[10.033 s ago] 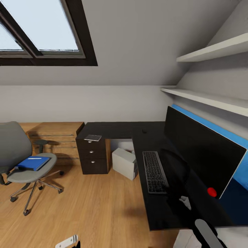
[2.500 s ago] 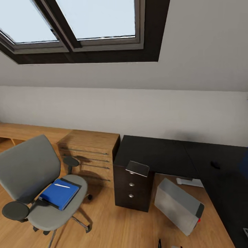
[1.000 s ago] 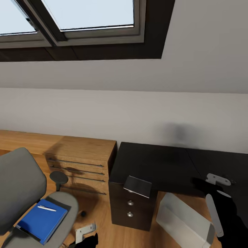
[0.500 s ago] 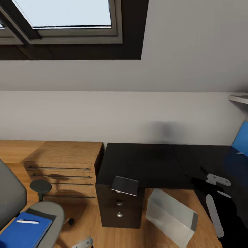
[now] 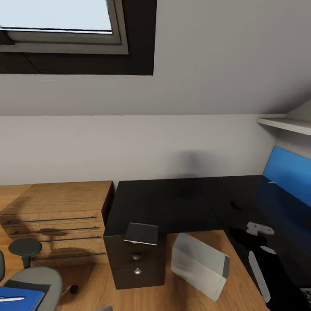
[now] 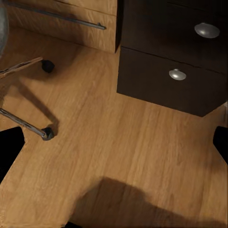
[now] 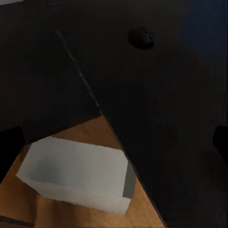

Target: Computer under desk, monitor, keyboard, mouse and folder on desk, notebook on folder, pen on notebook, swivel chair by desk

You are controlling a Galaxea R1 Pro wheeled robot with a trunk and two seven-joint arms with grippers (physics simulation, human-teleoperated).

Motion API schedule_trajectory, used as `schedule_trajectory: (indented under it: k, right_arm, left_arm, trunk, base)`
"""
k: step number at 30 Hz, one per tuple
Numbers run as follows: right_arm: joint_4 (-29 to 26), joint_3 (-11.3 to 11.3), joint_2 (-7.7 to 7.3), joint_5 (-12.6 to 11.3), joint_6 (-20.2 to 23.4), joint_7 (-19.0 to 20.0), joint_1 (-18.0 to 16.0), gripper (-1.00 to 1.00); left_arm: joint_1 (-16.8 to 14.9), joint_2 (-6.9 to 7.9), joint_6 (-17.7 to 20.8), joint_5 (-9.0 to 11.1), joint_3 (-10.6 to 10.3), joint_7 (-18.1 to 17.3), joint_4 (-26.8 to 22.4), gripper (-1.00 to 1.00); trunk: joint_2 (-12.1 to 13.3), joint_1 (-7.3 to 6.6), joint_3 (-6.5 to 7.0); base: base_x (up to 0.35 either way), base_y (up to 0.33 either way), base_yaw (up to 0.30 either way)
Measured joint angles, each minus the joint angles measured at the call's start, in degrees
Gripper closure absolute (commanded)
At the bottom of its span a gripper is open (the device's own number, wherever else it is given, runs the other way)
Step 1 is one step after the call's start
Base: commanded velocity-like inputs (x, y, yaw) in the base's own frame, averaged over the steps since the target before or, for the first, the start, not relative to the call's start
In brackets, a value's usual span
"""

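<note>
the black l-shaped counter [image 5: 172, 203] fills the corner under the sloped wall. the mouse [image 5: 235, 204] lies on its right wing, too small to tell which way it points. the notebook [image 5: 141, 233] rests on the drawer-unit end, its long axis along the front edge. the computer [image 5: 199, 264] leans tilted on the floor under the counter. the right gripper [image 5: 258, 228] hovers over the counter, jaws wide apart. the left gripper's [image 6: 114, 142] jaws are wide over the floor. the folder [image 5: 17, 298] with the pen [image 5: 11, 299] lies on the swivel chair [image 5: 36, 278].

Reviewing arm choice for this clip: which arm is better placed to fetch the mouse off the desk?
Right, probably. The right gripper hangs over the desk near the mouse; the left wrist view faces the floor by the drawer unit.
</note>
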Motion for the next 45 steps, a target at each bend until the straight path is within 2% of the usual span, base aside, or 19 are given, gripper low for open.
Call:
schedule_trajectory:
  k: [2,3,4,5,6,8,9,10,14,20,23,26,28,29,32,35,37,45]
  right_arm:
    - [-0.06,3.17,0.00,2.60,-2.22,0.45,0.01,-1.00]
    - [0.43,3.61,-0.01,3.03,-2.56,0.49,-0.02,-1.00]
    - [5.42,4.82,-0.49,4.43,-3.60,0.58,-2.64,-1.00]
    - [17.32,5.21,-2.61,4.87,-4.23,0.81,-10.45,-1.00]
    - [19.48,5.29,-3.19,4.89,-4.47,0.95,-15.47,-1.00]
    - [30.69,5.37,-4.64,4.92,-7.11,1.84,-22.76,-1.00]
    - [33.56,5.38,-4.88,4.95,-8.18,2.06,-24.61,-1.00]
    - [38.73,5.44,-5.23,5.01,-10.31,2.36,-27.61,-1.00]
    - [51.26,5.49,-6.20,4.74,-15.13,2.96,-33.47,-1.00]
    - [55.22,5.67,-6.68,4.67,-16.01,3.52,-34.89,-1.00]
    - [55.63,5.47,-6.90,4.58,-15.95,3.56,-35.05,-1.00]
    - [55.75,5.36,-6.86,4.52,-16.07,3.43,-35.09,-1.00]
    - [55.75,5.03,-6.77,4.48,-16.31,3.29,-35.10,-1.00]
    - [55.71,4.78,-6.73,4.46,-16.36,3.21,-35.10,-1.00]
    - [55.43,4.61,-6.80,4.47,-16.36,3.18,-35.11,-1.00]
    - [55.29,4.60,-6.88,4.47,-16.40,3.18,-35.11,-1.00]
    - [55.24,4.60,-6.91,4.47,-16.37,3.15,-35.11,-1.00]
    - [55.22,4.62,-6.92,4.47,-16.49,3.16,-35.10,-1.00]
  left_arm:
    - [0.00,-0.02,-0.37,-0.11,-0.02,0.01,0.52,-1.00]
    - [0.00,-0.02,-0.43,-0.12,-0.02,0.01,0.59,-1.00]
    - [-0.01,0.01,-0.53,-0.11,-0.06,-0.15,0.59,-1.00]
    - [0.00,0.00,-0.56,-0.09,-0.09,-0.35,0.34,-1.00]
    - [0.00,0.01,-0.58,-0.08,-0.12,-0.37,0.33,-1.00]
    - [0.00,0.04,-0.62,-0.08,-0.15,-0.40,0.11,-1.00]
    - [0.00,0.04,-0.62,-0.08,-0.16,-0.41,0.05,-1.00]
    - [0.00,0.01,-0.62,-0.07,-0.23,-0.41,-0.03,-1.00]
    - [0.00,0.01,-0.63,-0.07,-0.65,-0.40,-0.04,-1.00]
    - [0.00,0.11,-0.66,-0.13,-0.80,-0.29,-0.02,-1.00]
    - [0.12,1.26,-2.17,-0.12,-0.87,-0.28,0.07,-1.00]
    - [0.78,2.10,-5.30,-0.10,-1.33,-0.29,0.50,-1.00]
    - [2.03,2.48,-7.99,-0.12,-1.94,-0.26,0.88,-1.00]
    - [3.41,2.70,-10.53,-0.15,-2.55,-0.22,1.25,-1.00]
    - [6.58,2.90,-19.23,-2.58,-3.55,-0.12,4.69,-1.00]
    - [7.42,2.79,-26.14,-5.21,-3.78,-0.20,8.25,-1.00]
    - [7.68,2.66,-29.07,-6.58,-4.02,-0.24,9.78,-1.00]
    - [7.81,2.61,-30.39,-7.21,-4.26,-0.25,10.58,-1.00]
  trunk:
    - [0.00,0.00,0.00]
    - [0.00,0.00,0.00]
    - [0.02,0.01,0.01]
    - [0.01,0.01,-0.01]
    - [0.00,0.00,0.02]
    - [0.01,0.01,0.01]
    - [0.00,0.00,0.01]
    - [0.01,0.00,0.01]
    - [0.00,0.00,0.00]
    - [0.00,0.00,0.00]
    - [0.00,0.00,0.00]
    - [0.00,0.00,0.00]
    - [0.00,0.00,0.00]
    - [0.00,0.00,-0.01]
    - [0.00,0.00,-0.01]
    - [0.00,0.00,0.00]
    - [0.00,0.00,0.00]
    - [0.00,-0.02,0.00]
  base:
    - [0.000,0.000,-0.017]
    - [0.000,0.000,-0.004]
    - [0.000,0.000,-0.001]
    - [0.000,0.000,0.000]
    - [0.000,0.000,0.000]
    - [0.000,0.000,0.000]
    - [0.000,0.000,0.000]
    - [0.000,0.000,0.000]
    - [0.000,0.000,0.000]
    - [0.000,0.000,0.000]
    - [0.000,0.000,0.000]
    - [0.000,0.000,0.000]
    - [0.000,0.000,0.000]
    - [0.000,0.000,0.000]
    - [0.000,0.000,0.000]
    - [0.000,0.000,0.000]
    - [0.000,0.000,0.000]
    - [0.139,-0.014,0.000]
